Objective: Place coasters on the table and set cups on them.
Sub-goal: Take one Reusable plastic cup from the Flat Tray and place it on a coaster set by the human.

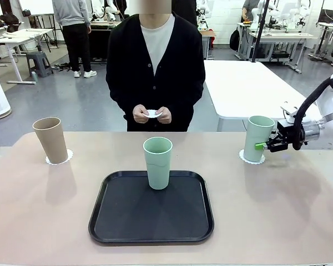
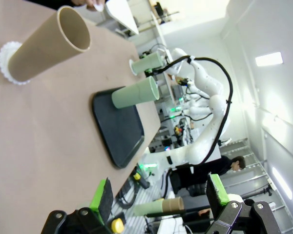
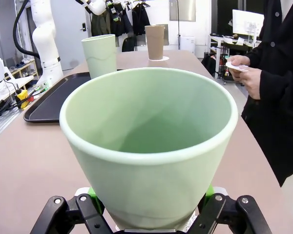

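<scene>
Three cups, light, stiff and matte by my guess, best pinched mid-wall: tan cup [image 1: 51,139] on a coaster [image 1: 68,157] at left, mid cup [image 1: 157,162] on the tray [image 1: 116,221], right cup [image 1: 257,138], empty, on its own coaster. My right gripper [image 1: 262,146] clasps the right cup; left gripper [image 2: 158,195] is spread, holding nothing. The person's hands [image 1: 151,114] hold a spare coaster [image 1: 153,113].
</scene>
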{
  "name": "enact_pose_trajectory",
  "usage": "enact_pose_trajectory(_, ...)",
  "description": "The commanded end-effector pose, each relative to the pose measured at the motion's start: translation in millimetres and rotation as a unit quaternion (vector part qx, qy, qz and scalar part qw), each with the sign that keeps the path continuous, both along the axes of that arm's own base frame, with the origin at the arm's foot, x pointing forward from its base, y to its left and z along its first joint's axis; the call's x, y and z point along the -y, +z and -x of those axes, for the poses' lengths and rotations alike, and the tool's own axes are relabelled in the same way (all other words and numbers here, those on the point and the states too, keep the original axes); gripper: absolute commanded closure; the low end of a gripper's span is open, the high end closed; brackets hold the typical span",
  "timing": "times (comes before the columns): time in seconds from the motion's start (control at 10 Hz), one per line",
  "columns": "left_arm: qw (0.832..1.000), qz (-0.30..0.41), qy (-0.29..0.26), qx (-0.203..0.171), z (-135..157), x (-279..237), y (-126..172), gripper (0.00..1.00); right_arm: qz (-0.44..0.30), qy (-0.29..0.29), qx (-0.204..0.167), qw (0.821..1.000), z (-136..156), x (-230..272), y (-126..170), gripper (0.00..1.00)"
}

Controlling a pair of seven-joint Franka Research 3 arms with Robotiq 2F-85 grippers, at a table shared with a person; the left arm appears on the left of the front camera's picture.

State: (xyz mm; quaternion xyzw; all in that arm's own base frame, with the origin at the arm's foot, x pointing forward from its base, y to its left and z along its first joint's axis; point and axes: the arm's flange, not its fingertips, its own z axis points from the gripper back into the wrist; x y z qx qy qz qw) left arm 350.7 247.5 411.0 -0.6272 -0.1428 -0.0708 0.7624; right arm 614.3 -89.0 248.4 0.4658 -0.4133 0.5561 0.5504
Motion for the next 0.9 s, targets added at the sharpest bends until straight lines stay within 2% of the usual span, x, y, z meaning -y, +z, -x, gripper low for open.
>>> enact_pose_trajectory(0.0,1.0,-0.001,0.003,0.003,0.4,-0.8,1.8,0.0,0.006,0.002,-0.012,1.0,-8.1,1.6,1.7,0.15)
enact_pose_trajectory(0.4,1.0,-0.001,0.003,0.003,0.4,-0.8,1.8,0.0,0.011,0.006,-0.018,1.0,-8.7,3.4,-1.9,0.15)
enact_pose_trajectory(0.5,1.0,-0.001,0.003,0.003,0.4,-0.8,1.8,0.0,0.015,0.008,-0.018,1.0,-8.8,3.1,-3.1,0.0)
enact_pose_trajectory(0.8,1.0,-0.001,0.003,0.003,0.4,-0.8,1.8,0.0,0.031,0.01,-0.023,0.999,-6.6,4.3,-2.5,0.0)
